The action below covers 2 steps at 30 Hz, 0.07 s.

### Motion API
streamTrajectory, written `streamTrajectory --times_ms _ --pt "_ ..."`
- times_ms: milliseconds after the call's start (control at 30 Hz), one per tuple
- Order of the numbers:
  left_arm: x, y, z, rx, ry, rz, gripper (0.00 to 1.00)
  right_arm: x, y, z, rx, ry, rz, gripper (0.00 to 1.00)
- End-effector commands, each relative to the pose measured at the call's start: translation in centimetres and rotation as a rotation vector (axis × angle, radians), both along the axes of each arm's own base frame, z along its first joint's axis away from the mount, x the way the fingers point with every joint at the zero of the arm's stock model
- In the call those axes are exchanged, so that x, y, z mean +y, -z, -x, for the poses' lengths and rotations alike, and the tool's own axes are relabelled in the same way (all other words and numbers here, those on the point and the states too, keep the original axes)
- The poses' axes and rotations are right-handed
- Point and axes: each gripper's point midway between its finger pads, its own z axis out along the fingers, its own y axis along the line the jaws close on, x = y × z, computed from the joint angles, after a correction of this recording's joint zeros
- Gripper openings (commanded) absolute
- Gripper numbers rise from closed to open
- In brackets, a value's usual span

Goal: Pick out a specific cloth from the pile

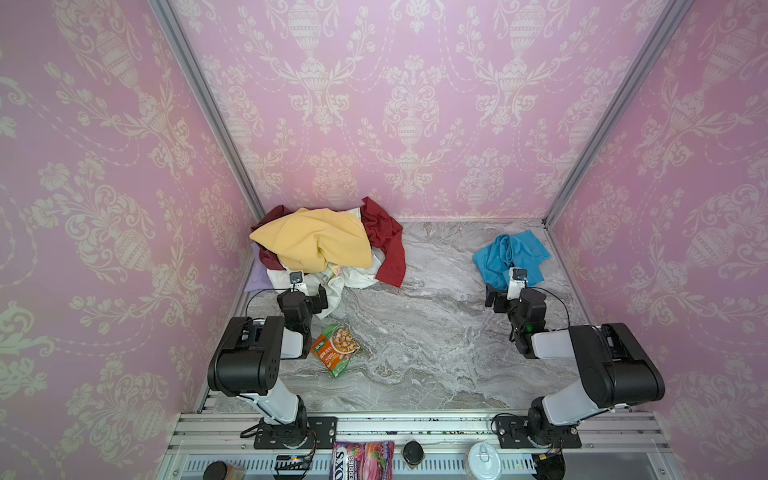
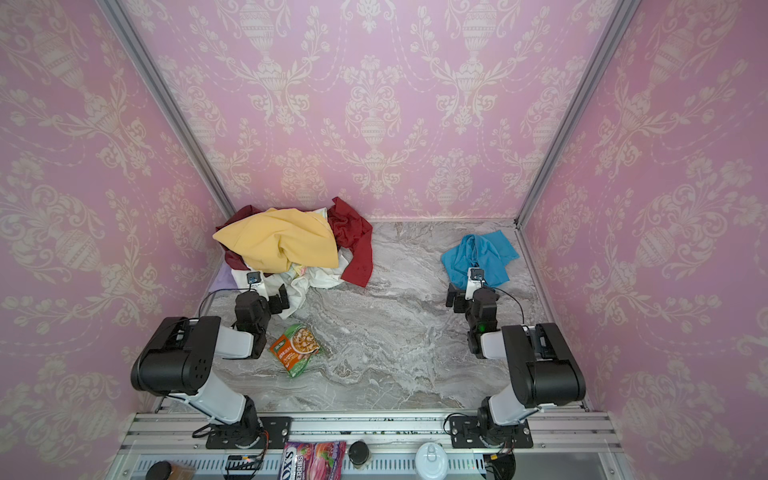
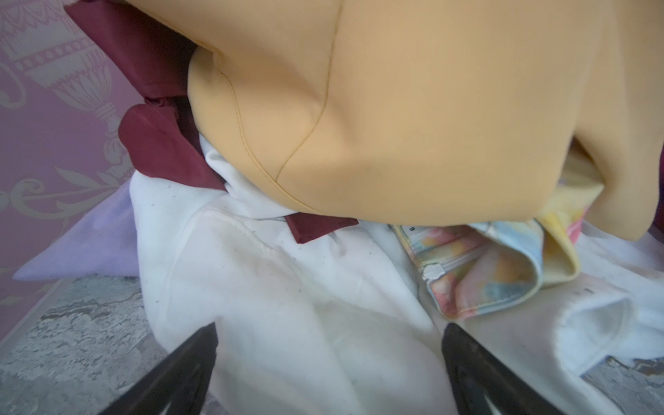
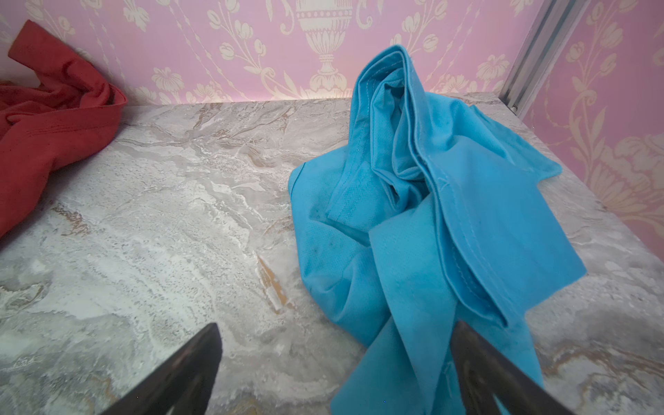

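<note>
The cloth point(image 1: 511, 255) point(image 2: 478, 255) is a crumpled turquoise-blue piece lying alone at the back right of the marble table, apart from the pile. My right gripper point(image 1: 513, 291) point(image 4: 334, 330) stands open at its near edge. The cloth's point(image 4: 431, 215) trailing end runs between the spread fingers, ungripped. The pile point(image 1: 316, 241) point(image 2: 282, 241) sits at the back left: mustard-yellow on top, with dark red, white, pastel print and lilac pieces under it. My left gripper point(image 1: 307, 291) point(image 3: 330, 330) is open, its fingers either side of the pile's white fabric point(image 3: 287, 305).
A green and orange snack packet point(image 1: 336, 349) lies beside the left arm. A dark red sleeve point(image 1: 392, 257) trails from the pile toward the table's middle. Pink patterned walls close in three sides. A metal rail point(image 1: 415, 426) with small items behind it runs along the front.
</note>
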Motion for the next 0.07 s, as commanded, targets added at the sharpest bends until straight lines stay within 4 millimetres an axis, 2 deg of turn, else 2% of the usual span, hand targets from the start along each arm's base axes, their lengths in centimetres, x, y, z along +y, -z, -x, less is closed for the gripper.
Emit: streamTrajectory --times_ms 0,33 --pt "0.21 -0.29 -0.16 -0.010 -0.010 -0.029 0.99 0.19 -0.66 -0.48 -0.020 -0.018 0.003 1.00" --pt "0.21 -0.29 -0.16 -0.010 -0.010 -0.029 0.99 0.15 -0.65 -0.44 -0.021 -0.017 0.002 1.00"
